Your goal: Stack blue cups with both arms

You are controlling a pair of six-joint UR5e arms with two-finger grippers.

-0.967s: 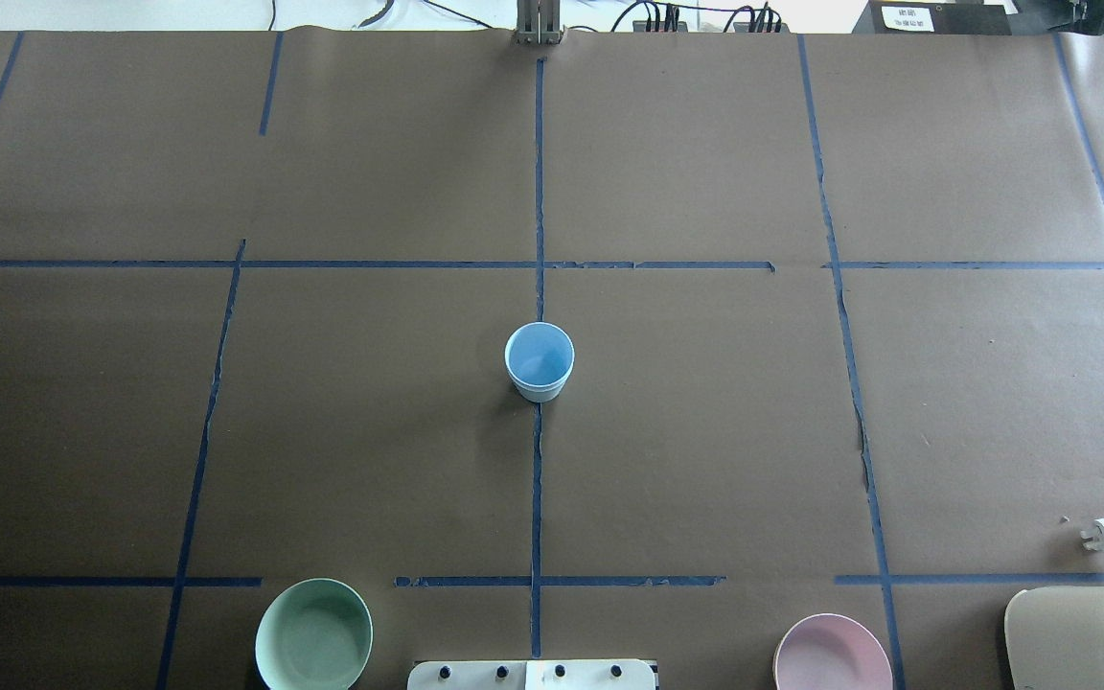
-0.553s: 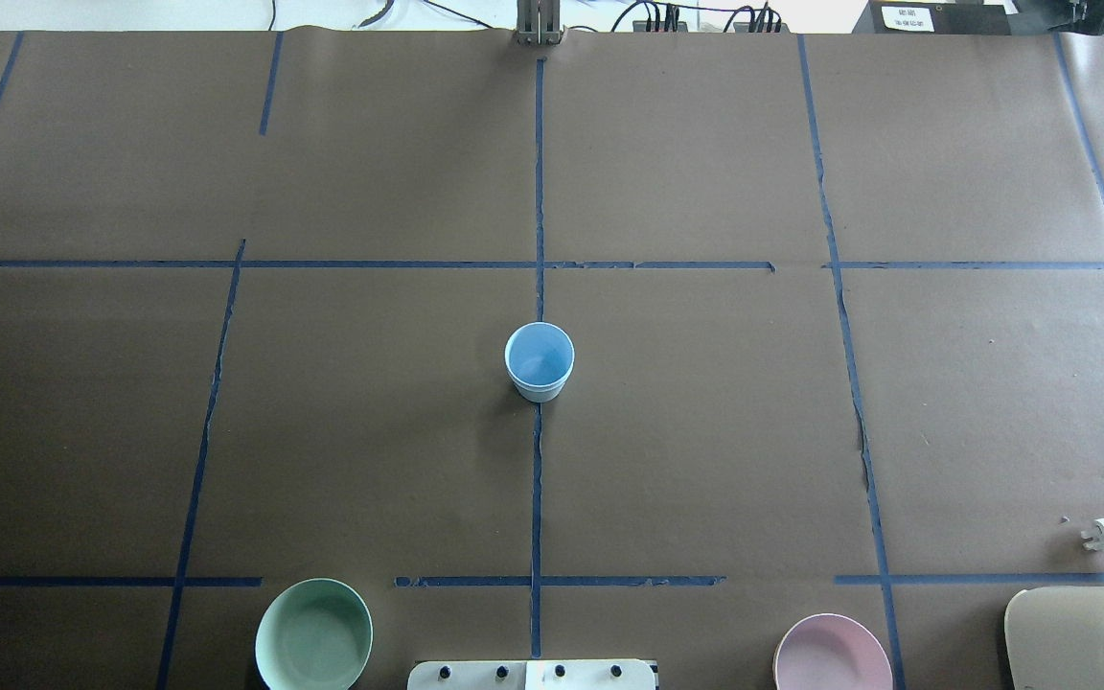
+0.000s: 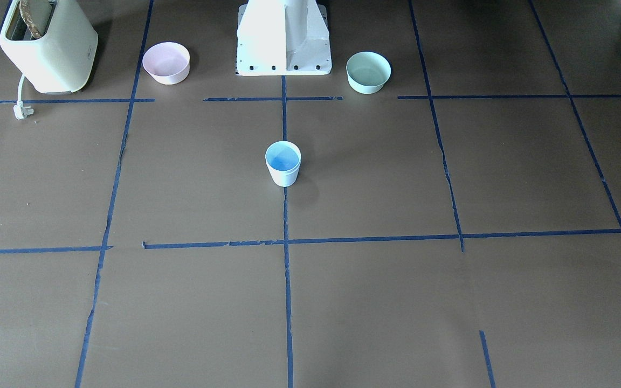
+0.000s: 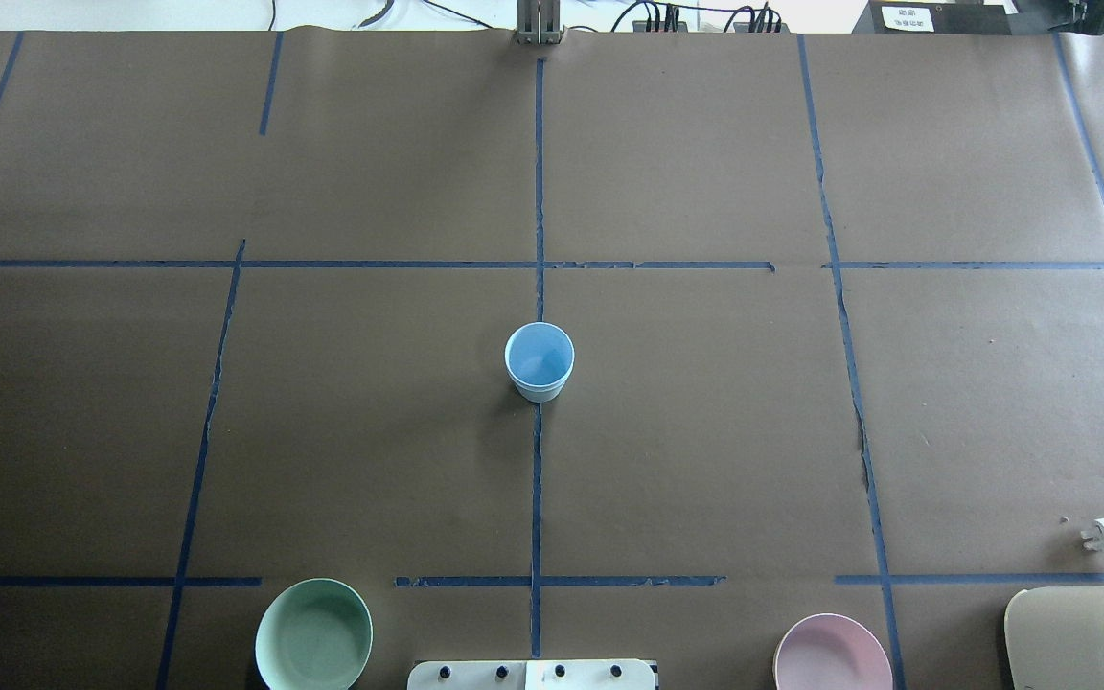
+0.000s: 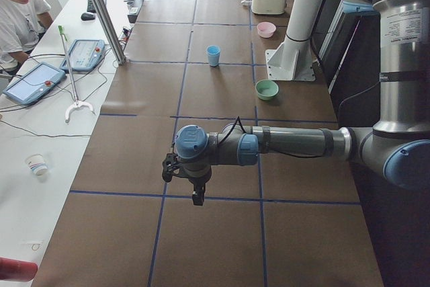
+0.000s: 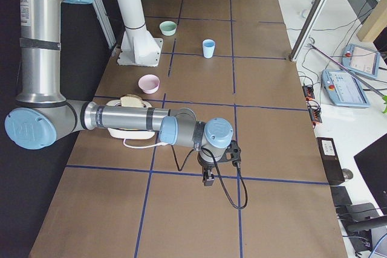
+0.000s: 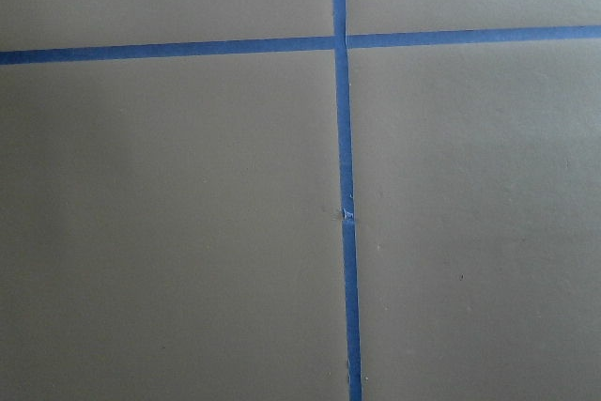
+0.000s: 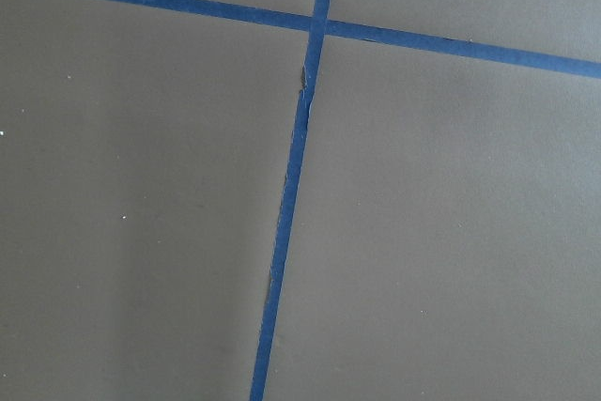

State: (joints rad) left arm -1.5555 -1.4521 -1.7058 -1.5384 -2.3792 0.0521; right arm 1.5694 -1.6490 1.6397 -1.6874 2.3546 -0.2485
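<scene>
1. The left gripper (image 5: pixel 196 197) is hanging over the table's left end, and the right gripper (image 6: pixel 208 179) is hanging over its right end. Both are showing only in the side views, so I cannot tell if their fingers are apart or together.
2. The blue cups (image 4: pixel 540 362) are standing upright, mouth up, in the middle of the table (image 4: pixel 705 431), right on the middle tape line (image 4: pixel 538 498). They are looking like one cup sitting inside the other, so the stacking is probably finished.
3. The cups are lying well apart from both grippers, toward the table's middle from each one. I cannot tell which arm is nearer.
4. Each arm is stretching its forearm out level, with its gripper pointing straight down. Both wrist cameras are showing only brown paper and crossing tape.
5. Further out, the mint green bowl (image 4: pixel 313 634) and the pink bowl (image 4: pixel 832 656) are sitting on either side of the white base (image 3: pixel 283 43). A toaster (image 3: pixel 46 48) is standing beyond the pink bowl.
</scene>
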